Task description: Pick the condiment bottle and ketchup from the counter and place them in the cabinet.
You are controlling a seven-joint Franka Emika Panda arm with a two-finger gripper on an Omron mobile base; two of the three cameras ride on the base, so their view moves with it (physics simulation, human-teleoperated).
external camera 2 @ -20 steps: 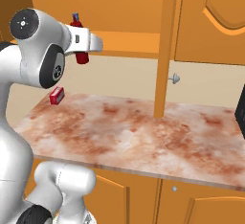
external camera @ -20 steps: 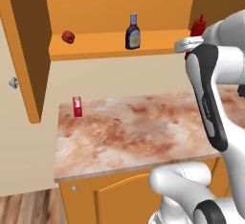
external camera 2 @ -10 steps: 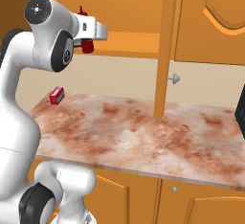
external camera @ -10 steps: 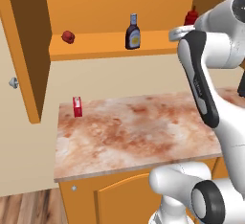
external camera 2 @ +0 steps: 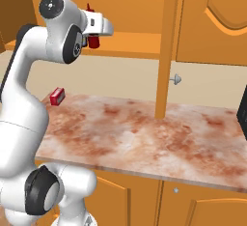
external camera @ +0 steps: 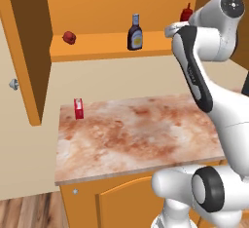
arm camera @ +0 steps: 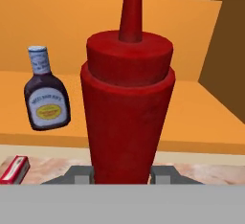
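The ketchup (arm camera: 127,108), a slim all-red squeeze bottle, stands upright between the fingertips (arm camera: 162,174) of my gripper (external camera 2: 94,35), which is shut on it. It is held at shelf height in front of the cabinet (external camera: 107,47), toward the shelf's right end, where its red top (external camera: 186,12) peeks over my arm. The dark condiment bottle (external camera: 134,32) with a grey cap and yellowish label stands on the shelf, left of the ketchup and apart from it (arm camera: 46,91). Whether the ketchup touches the shelf I cannot tell.
A small round red object (external camera: 69,37) sits at the shelf's left. A red-and-white carton (external camera: 78,108) stands on the marbled counter (external camera: 141,139) near the wall. The open cabinet door (external camera: 24,42) with its knob (external camera: 13,83) hangs at the left; another door edge (external camera 2: 166,46) stands right of the shelf.
The arm has lifted the ketchup higher and carried it toward the cabinet shelf. The condiment bottle, the carton and the round red object have not moved.
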